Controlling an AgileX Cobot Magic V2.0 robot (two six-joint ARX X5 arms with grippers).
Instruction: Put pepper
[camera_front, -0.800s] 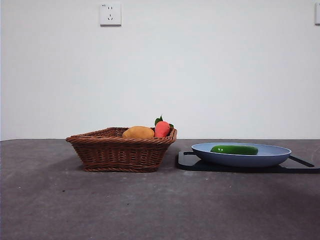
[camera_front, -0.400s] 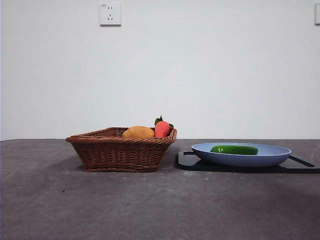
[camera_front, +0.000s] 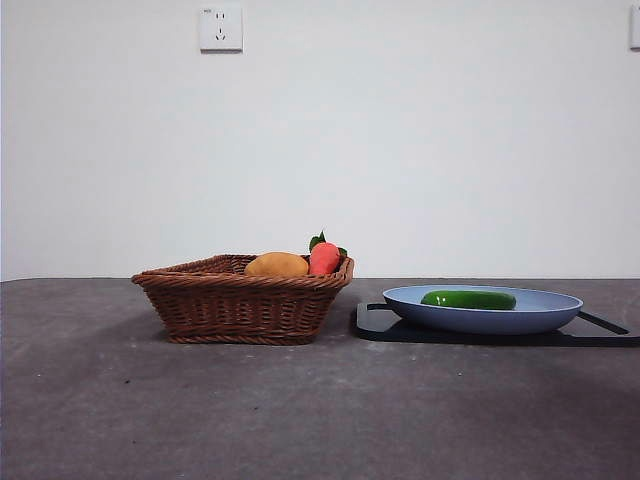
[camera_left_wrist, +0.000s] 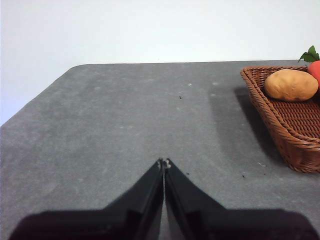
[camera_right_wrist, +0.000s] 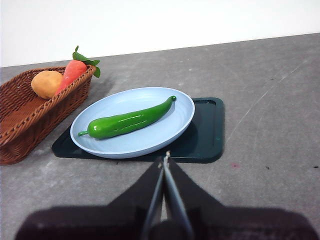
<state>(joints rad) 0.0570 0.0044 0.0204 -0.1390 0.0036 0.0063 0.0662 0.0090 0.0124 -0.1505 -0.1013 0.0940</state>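
Observation:
The glossy green pepper (camera_front: 468, 299) lies in the blue plate (camera_front: 540, 318) at the right of the front view. It also shows in the right wrist view (camera_right_wrist: 127, 121), lying across the plate (camera_right_wrist: 115, 145). My right gripper (camera_right_wrist: 165, 156) is shut and empty, just short of the plate's near rim. My left gripper (camera_left_wrist: 163, 162) is shut and empty over bare table, well to the side of the wicker basket (camera_left_wrist: 295, 140). Neither arm shows in the front view.
The plate rests on a dark tray (camera_front: 400, 331) (camera_right_wrist: 205, 135). The brown wicker basket (camera_front: 240, 305) holds an orange-yellow oval fruit (camera_front: 277, 265) and a red item with green leaves (camera_front: 324, 257). A white wall with a socket stands behind the table.

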